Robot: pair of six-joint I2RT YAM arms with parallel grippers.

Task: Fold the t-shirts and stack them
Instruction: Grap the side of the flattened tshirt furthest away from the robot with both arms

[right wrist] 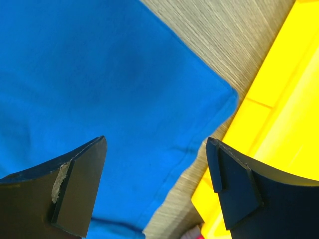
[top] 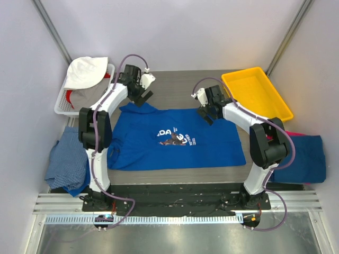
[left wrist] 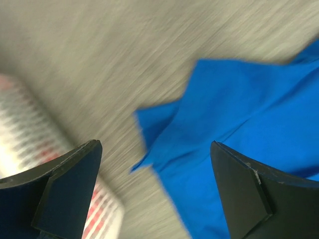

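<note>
A: Where's the blue printed shirt (top: 175, 140)?
B: Spread flat in the middle of the table (top: 175, 79), print up, between the two arms. Creased along its left side.
A: And the left gripper (top: 143, 98)?
B: Over the shirt's far-left corner, near the white basket (top: 59, 108). Fingers wide apart, nothing between them. The wrist view is blurred but shows the cloth corner below the gap.
A: The right gripper (top: 208, 115)?
B: Over the far-right corner, just beside the yellow tray (top: 257, 92). Also spread wide, gripping nothing. Neither one's tips touch the cloth.
A: Other shirts?
B: A checked blue shirt (top: 66, 161) is bunched at the left table edge. A dark blue shirt (top: 310, 156) lies at the right edge, with a pink strip (top: 296, 134) showing along its far side. The basket holds a white cloth (top: 85, 71) on grey cloth (top: 87, 95).
</note>
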